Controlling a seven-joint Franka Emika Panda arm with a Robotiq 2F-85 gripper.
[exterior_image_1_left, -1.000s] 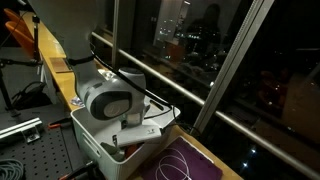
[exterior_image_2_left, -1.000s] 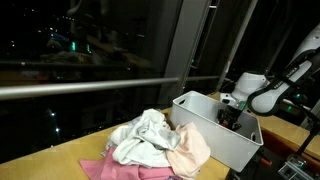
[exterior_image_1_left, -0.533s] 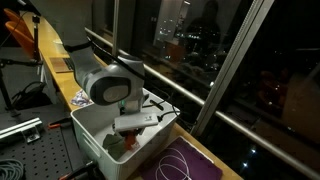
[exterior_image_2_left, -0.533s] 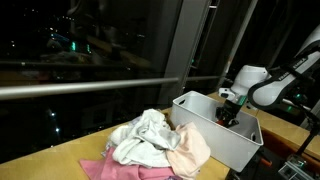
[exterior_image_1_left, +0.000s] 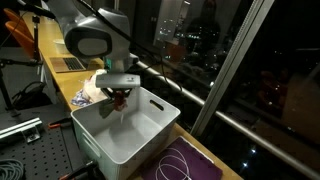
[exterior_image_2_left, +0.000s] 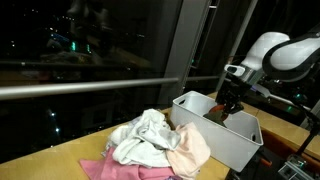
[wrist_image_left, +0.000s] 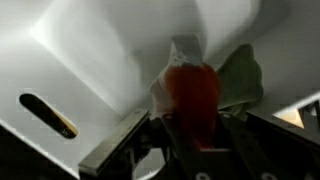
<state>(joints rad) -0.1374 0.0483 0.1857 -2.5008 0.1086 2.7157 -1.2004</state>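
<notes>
White hard plastic makes up the rectangular open bin (exterior_image_1_left: 135, 150) that stands on the long wooden bench (exterior_image_1_left: 52, 48) beside a tall dark window (exterior_image_1_left: 205, 45). The pincer (exterior_image_1_left: 118, 93) hangs above the bin's far left part in an exterior view, and above its middle in an exterior view (exterior_image_2_left: 231, 102). Its jaws are drawn narrow and clamped on a red crumpled cloth (exterior_image_1_left: 119, 98), which is lifted clear of the bin's floor. In the wrist view the pincer (wrist_image_left: 195, 135) grips the red crumpled cloth (wrist_image_left: 192, 92) at the middle of the picture, with a pale white scrap of fabric (wrist_image_left: 185, 47) just above it and a green piece of fabric (wrist_image_left: 240, 78) touching its right side, all against the bin's white inner wall (wrist_image_left: 90, 55) with a dark oval handle slot (wrist_image_left: 48, 115) at the near left. A white strip (exterior_image_1_left: 109, 112) dangles below the grip. Left of the bin in an exterior view lies a loose heap of garments (exterior_image_2_left: 150, 138), white, grey, peach and pink, touching the bin's wall (exterior_image_2_left: 215, 140). A purple mat (exterior_image_1_left: 195, 165) with a thin white cord lies just right of the bin.
</notes>
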